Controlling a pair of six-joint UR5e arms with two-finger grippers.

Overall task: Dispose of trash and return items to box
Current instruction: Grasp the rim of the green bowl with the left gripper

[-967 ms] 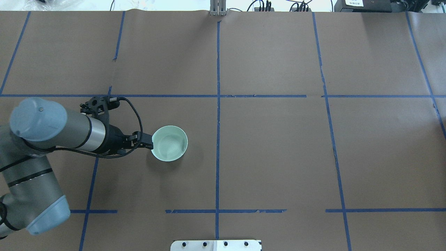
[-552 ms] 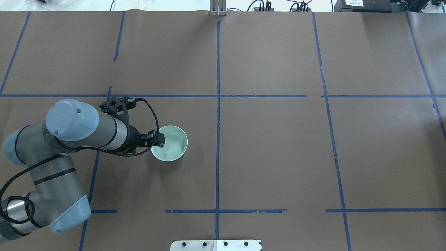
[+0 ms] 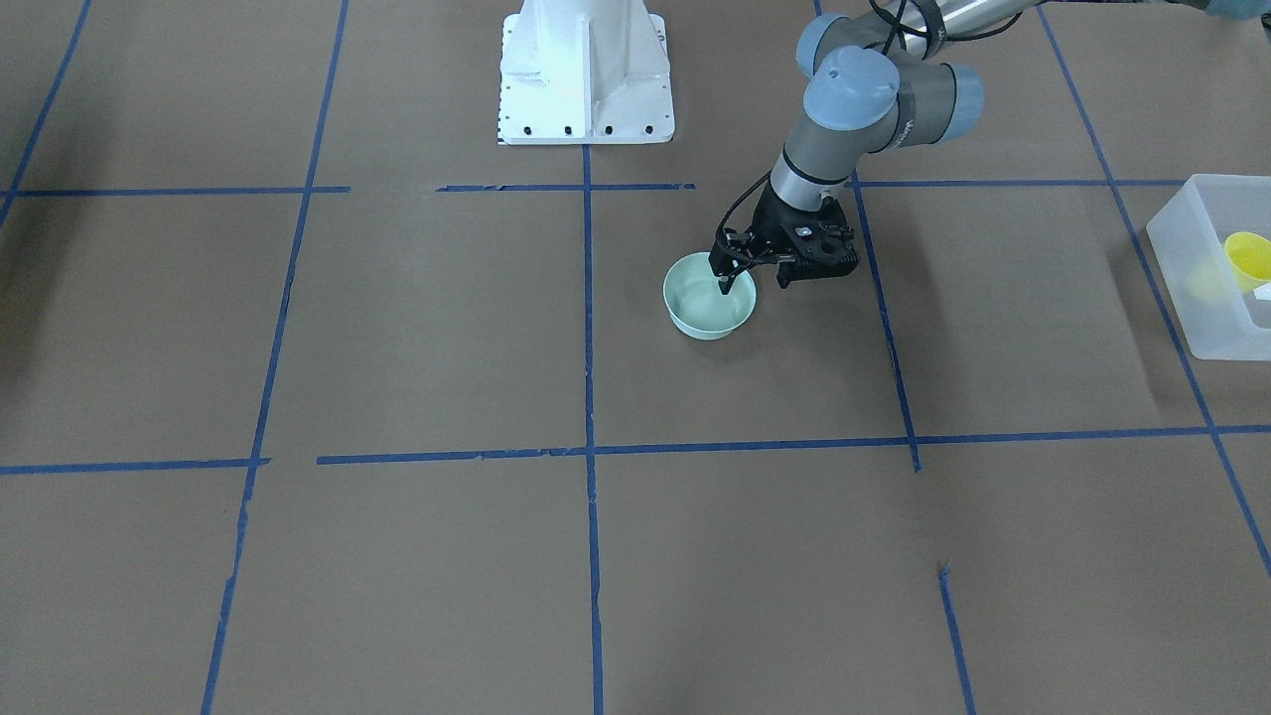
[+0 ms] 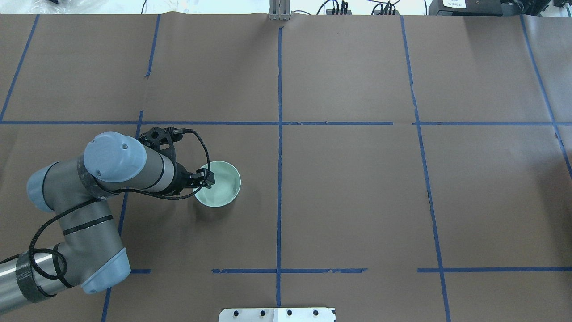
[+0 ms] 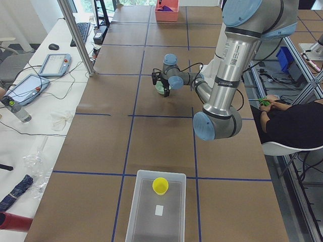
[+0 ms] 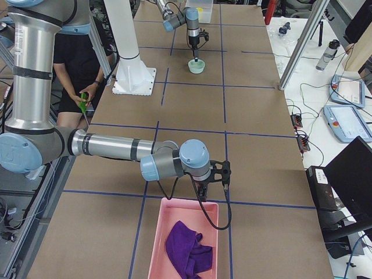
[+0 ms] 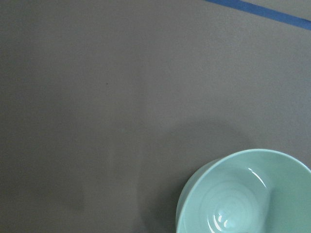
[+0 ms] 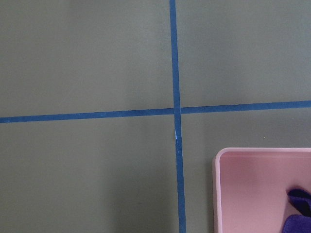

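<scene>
A pale green bowl (image 4: 223, 187) stands on the brown table left of the centre line; it also shows in the front view (image 3: 707, 312) and the left wrist view (image 7: 243, 194). My left gripper (image 4: 206, 179) points down over the bowl's rim on the arm's side, with one fingertip (image 3: 728, 288) dipping inside; it looks open and holds nothing. The yellow cup (image 3: 1246, 256) lies in the frosted white box (image 3: 1187, 273) at the table's left end, near its white label (image 5: 159, 210). My right gripper (image 6: 200, 187) hangs by a pink tray; it is open and holds nothing.
The pink tray (image 6: 158, 244) at the table's right end holds a purple cloth (image 6: 185, 247); its corner shows in the right wrist view (image 8: 243, 179). The white robot base (image 3: 584, 79) stands at the near edge. A seated person (image 5: 287, 121) is behind the robot.
My left arm has lowered its gripper a little, which was already pointing down at the bowl's rim. The bowl has not moved.
</scene>
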